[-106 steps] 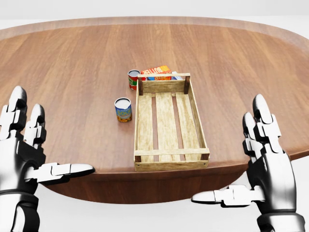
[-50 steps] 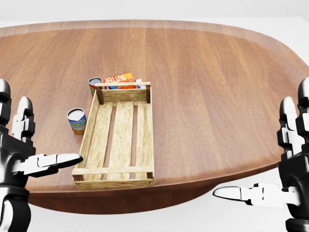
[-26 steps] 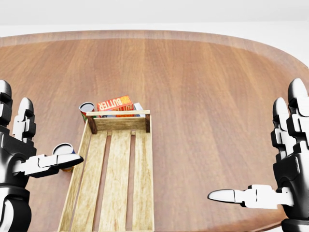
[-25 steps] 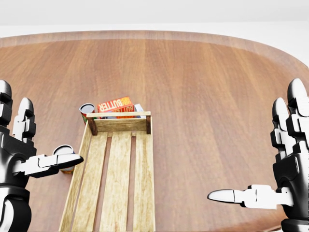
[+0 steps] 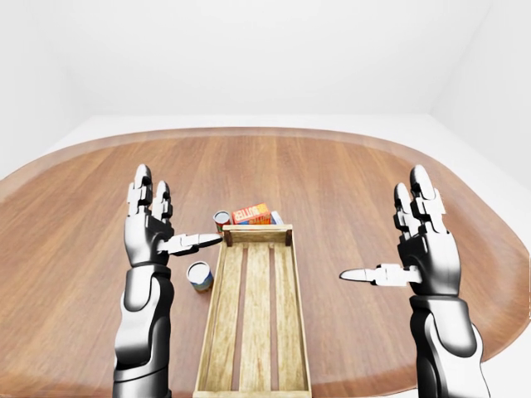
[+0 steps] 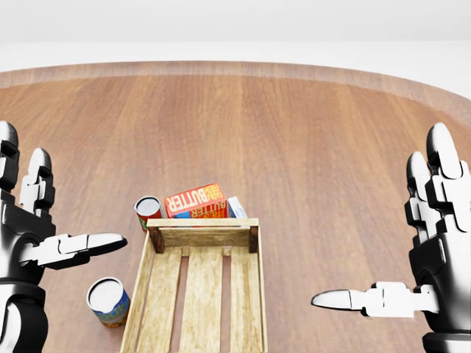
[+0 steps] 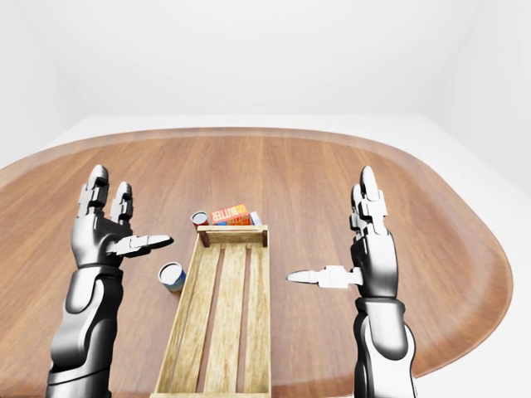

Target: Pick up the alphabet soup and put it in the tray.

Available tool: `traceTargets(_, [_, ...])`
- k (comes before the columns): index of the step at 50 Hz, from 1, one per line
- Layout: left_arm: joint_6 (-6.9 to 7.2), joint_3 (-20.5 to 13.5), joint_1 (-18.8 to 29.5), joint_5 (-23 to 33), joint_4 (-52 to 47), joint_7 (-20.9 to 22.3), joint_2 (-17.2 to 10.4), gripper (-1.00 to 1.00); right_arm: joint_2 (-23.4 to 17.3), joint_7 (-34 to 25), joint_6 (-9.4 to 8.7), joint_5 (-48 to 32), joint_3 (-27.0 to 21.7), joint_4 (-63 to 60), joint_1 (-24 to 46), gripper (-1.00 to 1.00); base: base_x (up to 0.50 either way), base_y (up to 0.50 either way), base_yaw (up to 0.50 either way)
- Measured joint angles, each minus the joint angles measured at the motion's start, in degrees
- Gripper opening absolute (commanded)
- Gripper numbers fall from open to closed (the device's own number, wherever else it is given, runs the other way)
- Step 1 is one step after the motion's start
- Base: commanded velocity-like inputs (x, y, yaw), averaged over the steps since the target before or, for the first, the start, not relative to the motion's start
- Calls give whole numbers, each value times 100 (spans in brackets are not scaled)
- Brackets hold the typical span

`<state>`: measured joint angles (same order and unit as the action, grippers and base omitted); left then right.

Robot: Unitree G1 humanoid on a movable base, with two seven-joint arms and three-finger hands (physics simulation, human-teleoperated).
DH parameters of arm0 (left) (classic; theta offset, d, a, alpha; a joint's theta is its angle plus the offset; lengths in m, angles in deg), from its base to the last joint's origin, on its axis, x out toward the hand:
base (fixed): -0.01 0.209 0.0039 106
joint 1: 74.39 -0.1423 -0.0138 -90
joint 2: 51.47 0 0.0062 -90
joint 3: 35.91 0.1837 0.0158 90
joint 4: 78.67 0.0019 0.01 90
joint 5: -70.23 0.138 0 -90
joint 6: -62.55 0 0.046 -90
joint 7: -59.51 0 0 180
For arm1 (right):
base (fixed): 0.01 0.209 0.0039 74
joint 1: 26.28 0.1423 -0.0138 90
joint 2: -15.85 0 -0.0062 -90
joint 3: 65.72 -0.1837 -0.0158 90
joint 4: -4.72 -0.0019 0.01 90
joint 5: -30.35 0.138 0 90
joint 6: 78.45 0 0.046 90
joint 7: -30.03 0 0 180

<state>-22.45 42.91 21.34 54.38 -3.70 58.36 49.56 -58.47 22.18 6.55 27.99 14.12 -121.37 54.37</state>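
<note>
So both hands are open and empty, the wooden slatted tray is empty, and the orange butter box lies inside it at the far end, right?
Not quite. The orange butter box lies on the brown wooden table just beyond the wooden slatted tray's far end wall, not inside it; the head view shows this. The rest holds: the left hand and right hand are open and empty, and the tray is empty.

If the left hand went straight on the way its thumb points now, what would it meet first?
Probably nothing: the left hand is raised, thumb pointing toward the view's right, above the wooden tray and red-labelled can. Depth is unclear.
</note>
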Motion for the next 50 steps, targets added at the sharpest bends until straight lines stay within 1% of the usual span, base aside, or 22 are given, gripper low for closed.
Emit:
traceTargets(12, [0,-26,-7,-22,-67,-18,-17,100,19,-15,0,56,-16,-95,-35,100,49,13,0])
traceTargets(17, [0,-62,41,-36,-157,-40,-67,100,37,11,0,145,-54,-172,-42,100,0,0,0])
traceTargets(21, [0,-91,129,17,-241,15,-186,100,44,24,0,191,-61,-235,-55,100,0,0,0])
traceTargets(25, [0,-85,245,287,-369,241,-381,100,50,30,0,236,-71,-295,-63,100,0,0,0])
traceTargets(27, [0,-77,298,507,-447,423,-493,100,53,30,0,256,-74,-326,-70,100,0,0,0])
traceTargets(31, [0,-50,319,1185,-489,926,-708,100,60,25,0,298,-84,-408,-86,100,0,0,0])
traceTargets(35, [0,-50,253,1988,-384,1540,-897,100,70,19,0,330,-87,-475,-101,100,0,0,0])
traceTargets(42, [0,-192,240,3212,5,2670,-1153,100,82,3,0,388,-86,-608,-124,100,0,0,0])
traceTargets(46, [0,-280,255,3815,243,3144,-1274,100,92,-16,0,427,-81,-685,-142,100,0,0,0])
traceTargets(47, [-8,-299,259,3955,304,3239,-1304,100,94,-20,0,435,-80,-699,-146,100,0,0,0])
traceTargets(49, [-82,-333,268,4221,447,3391,-1367,100,97,-30,0,449,-75,-722,-155,100,0,0,0])
traceTargets(50, [-143,-348,278,4350,539,3449,-1406,100,98,-35,0,461,-79,-734,-158,100,0,0,0])
